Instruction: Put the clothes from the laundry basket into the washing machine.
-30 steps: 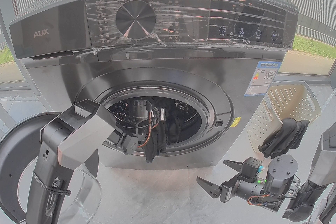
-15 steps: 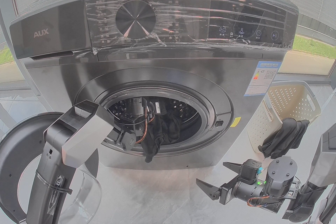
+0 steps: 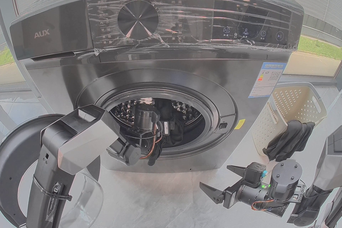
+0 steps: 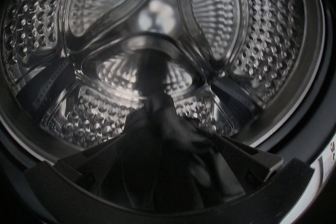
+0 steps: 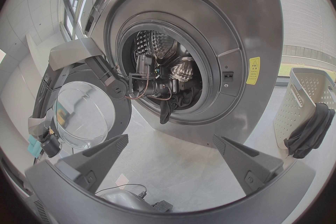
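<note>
My left pincer [image 4: 168, 140] sits spread wide in the mouth of the grey steel washing machine [image 3: 178, 72], the black cloth garment [image 5: 176, 102] between its fingers [image 4: 259, 165] trailing over the door lip [image 3: 192, 153], so I'd push it deeper before withdrawing; my right pincer [image 3: 214, 176] gapes empty before the machine.

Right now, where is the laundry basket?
The laundry basket sits at the head view's right, beside the washing machine, a dark garment draped over its rim.
</note>
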